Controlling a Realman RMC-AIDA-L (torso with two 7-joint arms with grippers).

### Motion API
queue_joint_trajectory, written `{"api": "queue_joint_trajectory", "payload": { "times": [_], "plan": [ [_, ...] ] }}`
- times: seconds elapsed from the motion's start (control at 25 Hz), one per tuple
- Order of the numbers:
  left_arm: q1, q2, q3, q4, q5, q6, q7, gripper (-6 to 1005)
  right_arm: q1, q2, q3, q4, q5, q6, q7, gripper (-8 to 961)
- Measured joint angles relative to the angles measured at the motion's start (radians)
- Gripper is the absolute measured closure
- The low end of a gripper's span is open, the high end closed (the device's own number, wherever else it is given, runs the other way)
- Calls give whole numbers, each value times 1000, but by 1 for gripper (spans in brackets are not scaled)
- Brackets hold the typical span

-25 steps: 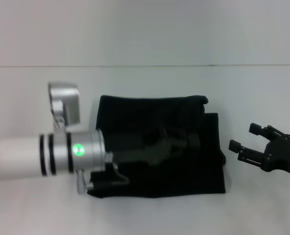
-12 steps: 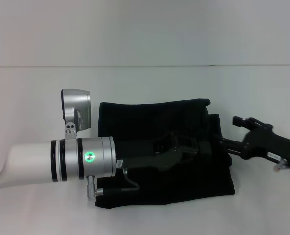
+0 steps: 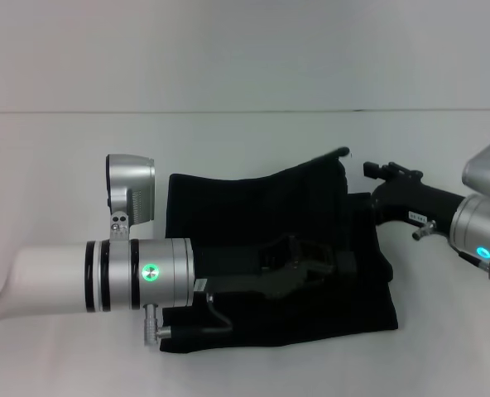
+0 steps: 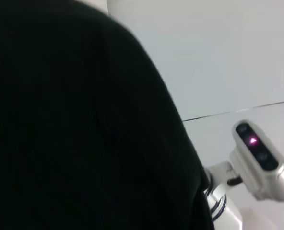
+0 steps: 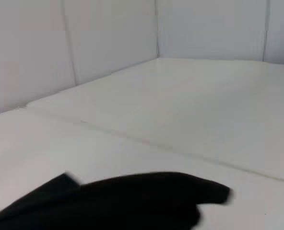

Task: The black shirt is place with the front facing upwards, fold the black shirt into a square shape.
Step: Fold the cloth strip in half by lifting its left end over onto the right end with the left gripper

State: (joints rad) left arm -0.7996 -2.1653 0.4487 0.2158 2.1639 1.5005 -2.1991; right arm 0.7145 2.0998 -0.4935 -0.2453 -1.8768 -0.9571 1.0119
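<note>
The step in hand looked like a late fold: the black shirt (image 3: pixel 278 256) already lay as a compact, roughly rectangular pad on the white worktop (image 3: pixel 245 157), with no lettering showing, and its upper right corner stood lifted into a peak. That suggested the right-hand edge was being turned over toward the left of the frame.

At centre left of the head view, the left arm reached across the cloth, and the left tool (image 3: pixel 307 265) was over the middle of the shirt. Black against black, its jaws were hard to make out, but they were closed; whether the tool held cloth or merely pressed it down could not be told.

At right of centre, the right tool (image 3: pixel 377 186) met the shirt's raised right edge just beside the peak. Its fingers stood open, with one showing against the white, so the lifted corner was not in a pinch.

The next move probably called for the left tool to let go of the cloth, if it held any.
</note>
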Motion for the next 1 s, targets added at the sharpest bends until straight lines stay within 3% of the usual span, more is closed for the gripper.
{"api": "queue_joint_trajectory", "payload": {
  "times": [0.36,0.68,0.92,1.0],
  "plan": [
    [1,-1,58,-1,1,-3,13,939,-32,-3,3,-6,149,-4,-1,12],
    [3,-5,74,-25,-7,-57,26,937,-107,-7,7,-10,314,-5,-22,12],
    [8,-5,67,-38,-32,-85,30,907,-162,-9,14,-11,407,-27,-27,12],
    [13,-5,66,-39,-55,-70,47,842,-172,-9,15,-11,413,-37,-27,12]
  ]
}}
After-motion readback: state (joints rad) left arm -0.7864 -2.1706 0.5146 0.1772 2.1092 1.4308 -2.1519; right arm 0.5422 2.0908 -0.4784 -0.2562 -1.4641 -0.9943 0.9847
